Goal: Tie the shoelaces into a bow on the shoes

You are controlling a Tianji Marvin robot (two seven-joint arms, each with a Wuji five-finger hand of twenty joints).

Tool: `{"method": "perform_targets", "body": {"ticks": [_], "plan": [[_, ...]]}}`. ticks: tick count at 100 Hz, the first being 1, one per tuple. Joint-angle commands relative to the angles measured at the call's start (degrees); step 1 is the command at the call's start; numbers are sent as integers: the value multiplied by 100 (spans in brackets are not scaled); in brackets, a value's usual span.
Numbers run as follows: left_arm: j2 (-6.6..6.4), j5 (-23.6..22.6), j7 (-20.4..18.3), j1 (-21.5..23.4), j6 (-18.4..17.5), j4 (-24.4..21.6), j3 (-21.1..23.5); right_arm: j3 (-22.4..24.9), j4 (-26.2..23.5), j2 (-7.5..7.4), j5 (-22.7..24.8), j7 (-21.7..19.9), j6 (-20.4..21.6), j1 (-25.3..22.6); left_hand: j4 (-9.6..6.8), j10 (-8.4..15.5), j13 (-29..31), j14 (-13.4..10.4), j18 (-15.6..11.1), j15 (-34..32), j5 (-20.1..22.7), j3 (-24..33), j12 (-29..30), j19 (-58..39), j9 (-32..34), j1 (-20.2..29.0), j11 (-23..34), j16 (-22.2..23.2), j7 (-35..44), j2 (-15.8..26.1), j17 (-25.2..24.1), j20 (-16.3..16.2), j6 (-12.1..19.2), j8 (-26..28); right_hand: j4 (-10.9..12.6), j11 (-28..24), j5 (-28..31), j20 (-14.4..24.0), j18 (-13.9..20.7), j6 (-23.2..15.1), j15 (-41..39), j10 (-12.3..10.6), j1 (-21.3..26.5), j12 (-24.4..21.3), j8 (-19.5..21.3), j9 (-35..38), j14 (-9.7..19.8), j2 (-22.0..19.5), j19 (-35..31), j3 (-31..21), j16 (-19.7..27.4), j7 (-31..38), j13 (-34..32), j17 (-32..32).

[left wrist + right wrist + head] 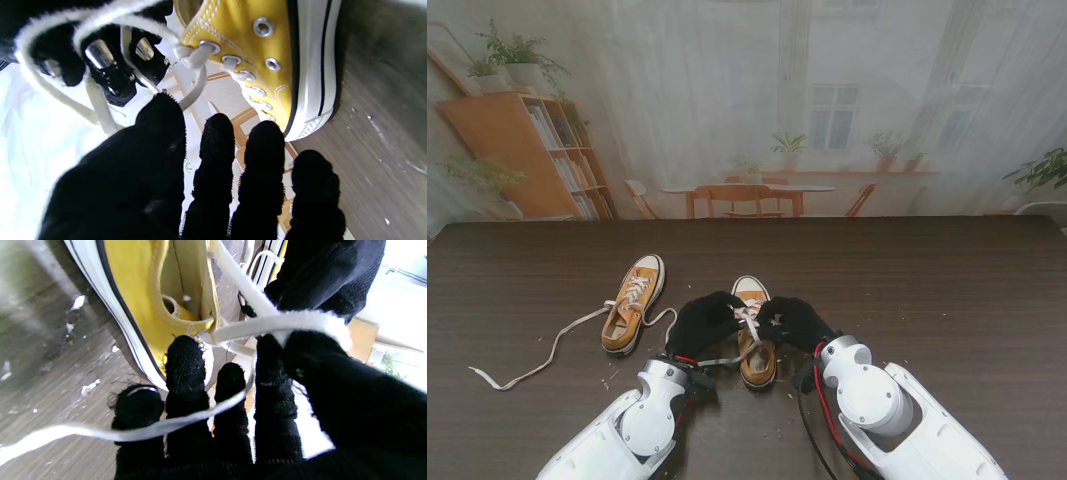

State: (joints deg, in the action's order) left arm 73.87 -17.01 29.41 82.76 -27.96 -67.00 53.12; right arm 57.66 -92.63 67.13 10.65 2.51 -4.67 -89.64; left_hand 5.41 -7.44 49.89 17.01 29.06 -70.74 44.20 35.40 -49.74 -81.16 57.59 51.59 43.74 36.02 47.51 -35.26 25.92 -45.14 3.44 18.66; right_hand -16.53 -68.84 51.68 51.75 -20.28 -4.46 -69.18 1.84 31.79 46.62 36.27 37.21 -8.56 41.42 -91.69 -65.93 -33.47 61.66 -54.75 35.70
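A yellow canvas shoe (pixel 757 358) lies between my two black-gloved hands, toe pointing away from me. My right hand (pixel 795 322) pinches a white lace (pixel 283 323) between thumb and forefinger, and a second strand (pixel 186 420) drapes across its other fingers. In the left wrist view that lace loops (pixel 50 90) around the right hand's fingertips (pixel 110 70) beside the shoe's eyelets (pixel 233 61). My left hand (pixel 702 322) has partly bent fingers (pixel 263 160). Its thumb and forefinger pinch a strand.
A second yellow shoe (pixel 634 303) lies farther left, untied at the top, and its long white lace (pixel 537 365) trails over the dark wooden table (pixel 947 300) toward the left edge. Small pale crumbs (pixel 90 386) dot the table near the shoes.
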Motion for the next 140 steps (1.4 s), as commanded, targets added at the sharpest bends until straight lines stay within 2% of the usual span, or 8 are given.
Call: {"method": "perform_targets", "body": {"ticks": [1,17,34,40,49,63,89,140], "plan": [[16,-25,-62,86,-13,60,-46,1,-41,-26,-3,-94,7,-23,87,50,-99,-89,26,-72,285,-168,-158,30,-135,171,-19,147,158,137,-68,33,725,-175,-26,63,36,-30,-57,-618,21,18,153,-75,113,38,-26,-31,-95,-94,-16,120,-89,62],[43,62,-50,84,5,47,-60,-5,-43,-33,0,-117,13,-27,125,-4,-87,-62,44,-96,391,-237,-156,33,-182,138,12,154,218,384,-69,30,743,-213,-27,64,38,-31,-51,-623,23,7,153,-74,114,38,-27,-31,-98,-97,-16,121,-87,70],[67,107,-28,67,-48,84,-63,-5,-50,-42,17,-140,14,-33,89,15,-18,9,90,-102,469,-478,23,17,-113,134,210,130,395,698,-33,13,557,-259,-27,67,41,-32,-50,-626,23,2,147,-74,111,40,-20,-28,-99,-101,-17,117,-88,70],[80,187,-32,85,-76,80,-41,-3,-52,-42,23,-136,12,-36,-26,-52,0,148,191,-68,516,-439,122,55,-42,120,224,117,437,719,-69,8,299,-228,-29,67,41,-32,-50,-633,23,6,142,-73,109,40,-14,-34,-99,-97,-17,113,-88,70],[100,232,19,110,-108,90,4,0,-51,-36,32,-114,1,-41,-22,-104,79,293,315,-17,720,-365,347,81,143,156,89,99,168,765,-62,-27,-205,-433,-29,68,44,-33,-50,-640,21,10,140,-72,110,39,-18,-25,-100,-99,-18,114,-90,70],[82,277,-12,175,-85,37,77,0,-55,-33,48,-93,-27,-54,32,-156,100,420,441,28,890,-400,550,138,272,259,-159,104,-128,812,-89,-69,-493,-717,-27,76,40,-39,-45,-595,39,6,162,-76,113,22,-16,-34,-83,-108,-13,118,-62,46],[33,189,-12,291,-7,-33,182,-9,-58,1,123,56,-135,-81,37,-153,128,432,469,34,994,-445,632,135,359,325,-293,116,-277,768,-55,-104,-557,-852,-26,84,26,-73,52,-347,160,24,218,-112,111,-380,72,-65,60,-125,16,159,221,-181],[-50,20,2,489,261,-228,345,109,-175,118,49,518,-241,-276,37,-167,166,427,475,42,1096,-580,678,112,401,421,-433,115,-618,771,-3,-140,-626,-1085,-25,203,46,-60,-23,-783,226,64,177,-288,56,-248,-37,-28,107,-92,43,133,184,-195]]}}
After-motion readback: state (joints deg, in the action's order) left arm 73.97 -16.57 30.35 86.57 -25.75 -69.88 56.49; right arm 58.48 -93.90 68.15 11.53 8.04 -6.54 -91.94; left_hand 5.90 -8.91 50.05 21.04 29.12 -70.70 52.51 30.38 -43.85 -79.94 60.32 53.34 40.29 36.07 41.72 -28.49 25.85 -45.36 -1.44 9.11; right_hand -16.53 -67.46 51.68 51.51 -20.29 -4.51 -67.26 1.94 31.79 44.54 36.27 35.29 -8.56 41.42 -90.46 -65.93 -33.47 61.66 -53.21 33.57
